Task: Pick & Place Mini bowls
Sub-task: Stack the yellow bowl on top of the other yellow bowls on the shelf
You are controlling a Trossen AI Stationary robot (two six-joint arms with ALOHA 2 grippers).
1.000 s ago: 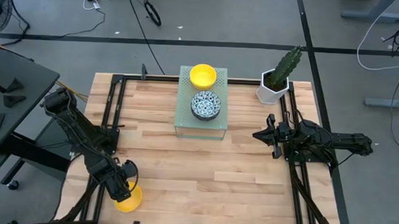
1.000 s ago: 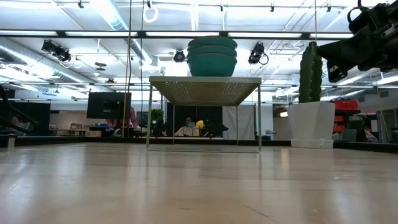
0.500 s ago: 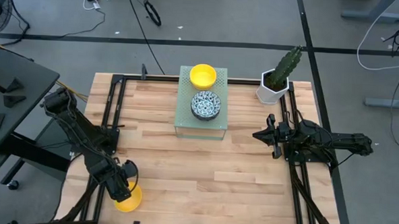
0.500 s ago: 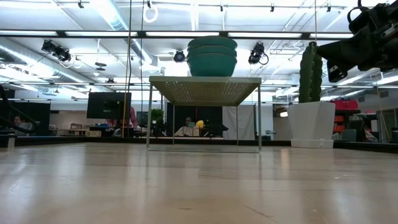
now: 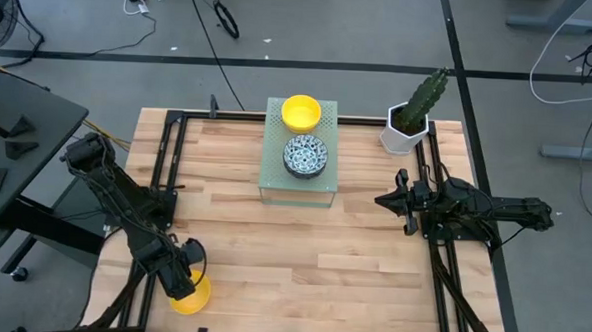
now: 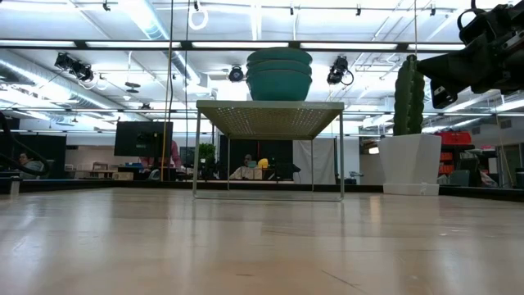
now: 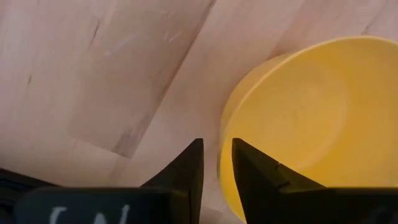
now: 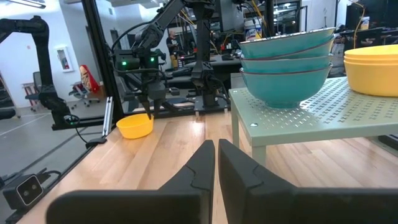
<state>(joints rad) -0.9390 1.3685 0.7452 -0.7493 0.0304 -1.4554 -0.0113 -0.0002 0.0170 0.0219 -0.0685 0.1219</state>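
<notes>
My left gripper (image 7: 216,163) is down at the near left corner of the wooden table (image 5: 362,259), at the single yellow bowl (image 7: 317,118) that sits there. My two fingers (image 7: 186,168) stand close together with only a slim gap, and the bowl's rim runs right into that gap: one finger is outside the wall, the other just over the inside edge. I cannot tell whether the pads are pressing the rim or only straddling it. The bowl rests flat on the wood, upright, mouth up. From above, my left gripper (image 5: 183,276) covers the bowl's (image 5: 192,295) far edge.

My right gripper (image 8: 216,163) waits at the right side of the table, raised above the wood and pointing toward the middle. Its fingers are nearly touching and hold nothing.

Between my two arms, toward the far edge, stands a pale green perforated stand (image 5: 297,183). On it are a stack of blue-patterned bowls (image 5: 305,155) nearer me and a stack of yellow bowls (image 5: 301,112) behind. From the right wrist, the patterned stack (image 8: 286,68) shows teal outsides, with the yellow stack (image 8: 371,68) just beside it. All these are well apart from both my grippers.

A cactus in a white pot (image 5: 410,123) stands at the far right corner.
</notes>
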